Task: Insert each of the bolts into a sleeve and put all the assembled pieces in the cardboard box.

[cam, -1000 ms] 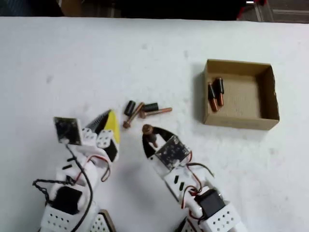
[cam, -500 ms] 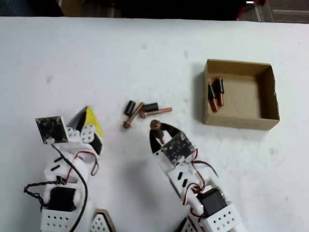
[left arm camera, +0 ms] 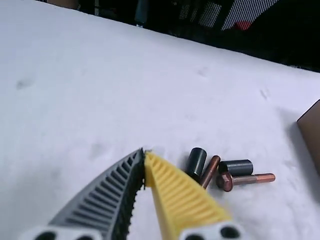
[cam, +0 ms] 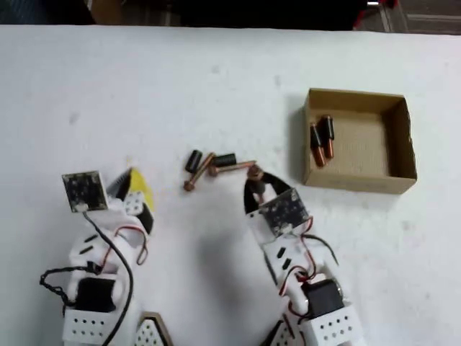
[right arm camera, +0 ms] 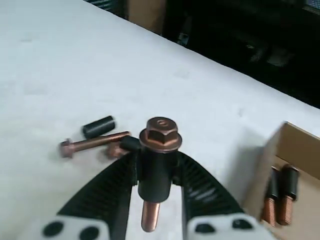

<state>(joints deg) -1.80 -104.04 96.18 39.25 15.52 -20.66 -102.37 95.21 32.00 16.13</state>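
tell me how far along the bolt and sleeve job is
Done: two assembled pieces lie in the cardboard box. In hand: the right gripper is shut on a third bolt-in-sleeve piece, short of the box. To do: two bolts and two sleeves lie loose on the table, not yet joined. The left gripper is shut and empty near them.

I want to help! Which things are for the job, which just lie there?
For the job: two loose bolts, two loose sleeves, the bolt-in-sleeve in the right gripper, two finished pieces, the cardboard box.
Just there: the white table, the dark room behind.
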